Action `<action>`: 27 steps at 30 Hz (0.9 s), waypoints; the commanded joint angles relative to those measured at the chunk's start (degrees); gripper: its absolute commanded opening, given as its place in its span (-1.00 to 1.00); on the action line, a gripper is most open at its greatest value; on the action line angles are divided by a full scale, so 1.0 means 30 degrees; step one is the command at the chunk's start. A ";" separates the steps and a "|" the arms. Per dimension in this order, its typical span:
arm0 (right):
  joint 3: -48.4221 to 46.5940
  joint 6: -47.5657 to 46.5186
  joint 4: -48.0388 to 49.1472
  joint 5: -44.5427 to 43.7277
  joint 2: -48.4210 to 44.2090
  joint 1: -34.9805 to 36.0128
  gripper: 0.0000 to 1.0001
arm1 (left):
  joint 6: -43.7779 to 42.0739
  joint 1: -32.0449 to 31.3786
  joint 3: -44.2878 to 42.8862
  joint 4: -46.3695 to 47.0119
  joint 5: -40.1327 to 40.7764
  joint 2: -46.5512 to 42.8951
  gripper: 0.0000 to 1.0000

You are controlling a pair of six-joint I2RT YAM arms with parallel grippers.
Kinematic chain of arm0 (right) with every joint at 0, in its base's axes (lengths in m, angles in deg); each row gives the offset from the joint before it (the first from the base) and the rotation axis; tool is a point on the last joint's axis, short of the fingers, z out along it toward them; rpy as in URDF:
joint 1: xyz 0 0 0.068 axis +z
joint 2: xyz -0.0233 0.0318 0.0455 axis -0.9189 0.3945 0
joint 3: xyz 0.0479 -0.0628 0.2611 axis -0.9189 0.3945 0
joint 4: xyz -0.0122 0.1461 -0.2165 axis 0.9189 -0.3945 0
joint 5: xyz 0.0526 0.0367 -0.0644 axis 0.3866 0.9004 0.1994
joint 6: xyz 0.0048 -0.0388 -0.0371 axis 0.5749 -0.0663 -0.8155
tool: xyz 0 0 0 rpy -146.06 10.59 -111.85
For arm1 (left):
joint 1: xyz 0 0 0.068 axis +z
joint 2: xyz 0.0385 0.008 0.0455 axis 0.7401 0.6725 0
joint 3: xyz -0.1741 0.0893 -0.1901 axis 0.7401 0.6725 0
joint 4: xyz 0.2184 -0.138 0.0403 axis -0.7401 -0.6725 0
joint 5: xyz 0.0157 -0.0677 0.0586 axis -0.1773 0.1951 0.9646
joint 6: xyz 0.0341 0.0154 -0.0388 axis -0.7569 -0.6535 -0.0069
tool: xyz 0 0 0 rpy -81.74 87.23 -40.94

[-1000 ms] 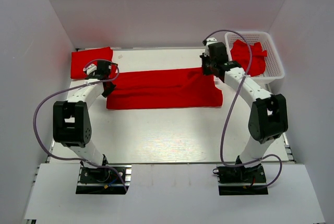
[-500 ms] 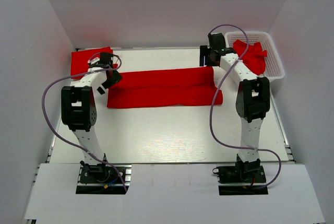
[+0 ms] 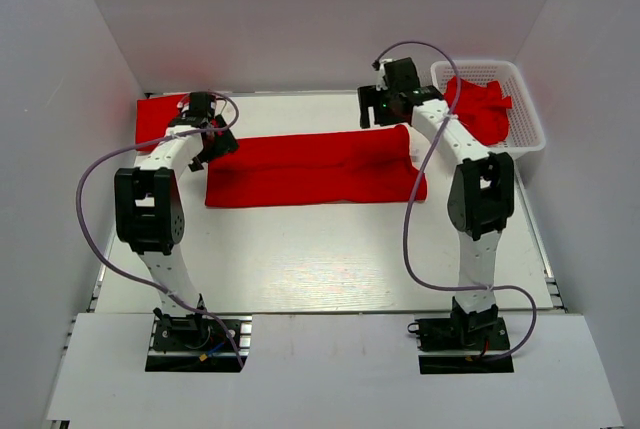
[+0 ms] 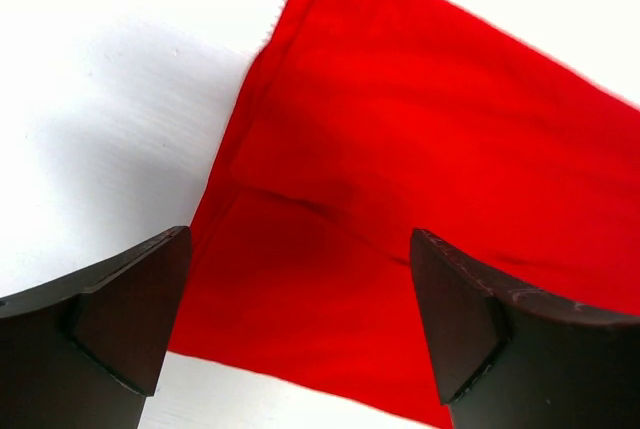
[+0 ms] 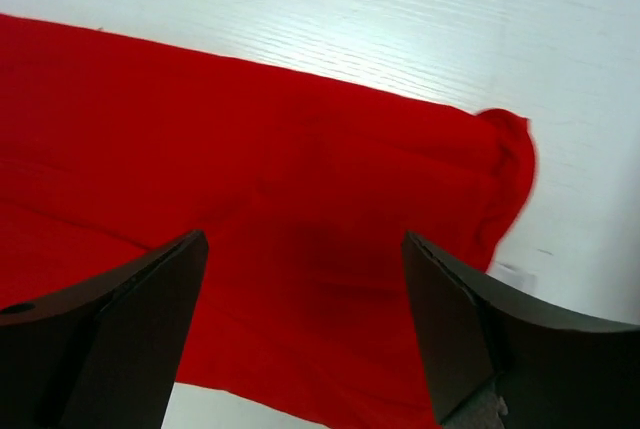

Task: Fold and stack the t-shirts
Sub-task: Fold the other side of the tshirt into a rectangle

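A red t-shirt point(image 3: 315, 167) lies folded lengthwise into a long band across the middle of the white table. My left gripper point(image 3: 211, 144) hovers over its left end, open, with only cloth point(image 4: 400, 149) below its dark fingers point(image 4: 120, 309). Above the band's far right corner my right gripper point(image 3: 385, 109) stands open too, nothing between its fingers point(image 5: 470, 329), the red fabric point(image 5: 250, 179) beneath. A folded red t-shirt point(image 3: 160, 119) lies at the back left. More red t-shirts point(image 3: 478, 109) are bunched in the white basket point(image 3: 525, 124).
The basket stands at the back right against the wall. White walls enclose the table on three sides. Purple cables point(image 3: 100, 179) loop off both arms. The table's front half point(image 3: 320, 259) is bare white board.
Both grippers have opened and let go of the shirt's ends. The right gripper moved slightly back-left above the corner; the left arm drew up beside the left end.
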 commanded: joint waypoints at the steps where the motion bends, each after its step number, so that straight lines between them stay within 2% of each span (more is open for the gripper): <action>1: -0.1606 -0.0171 -0.0935 -0.0510 0.0964 0.0522 0.67 | -0.0889 -0.0089 0.0542 -0.0299 -0.0685 -0.1728 1.00; 6: -0.2629 0.0327 -0.0817 -0.1073 0.2488 0.1223 0.45 | -0.0889 -0.0089 0.2299 0.0342 -0.1034 -0.3018 1.00; 8: -0.3069 0.0298 -0.0060 -0.1394 0.3363 0.1370 0.45 | -0.0422 0.0085 0.2683 0.0578 -0.1297 -0.3398 1.00; 15: -0.4157 0.0151 0.0617 -0.2128 0.5329 0.1547 0.23 | -0.0010 0.0087 0.3588 0.0605 -0.3027 -0.3955 1.00; 17: -0.3923 -0.0024 0.0880 -0.1663 0.5449 0.1606 0.03 | 0.0193 0.0087 0.3794 0.0782 -0.3028 -0.4221 1.00; 23: -0.3600 0.0062 0.1700 -0.0664 0.5830 0.1577 -0.18 | 0.0195 0.0087 0.3972 0.0959 -0.3204 -0.4221 1.00; 25: -0.3570 0.0326 0.1993 -0.0664 0.5860 0.1547 -0.35 | 0.0195 0.0087 0.4148 0.0959 -0.3204 -0.4221 1.00; 26: -0.3541 0.0443 0.2081 -0.0577 0.5860 0.1576 -0.55 | 0.0195 0.0087 0.4148 0.0959 -0.3407 -0.4221 1.00; 27: -0.3338 0.0502 0.2227 -0.0576 0.5831 0.1518 -0.61 | 0.0195 0.0087 0.4322 0.1133 -0.3409 -0.4221 1.00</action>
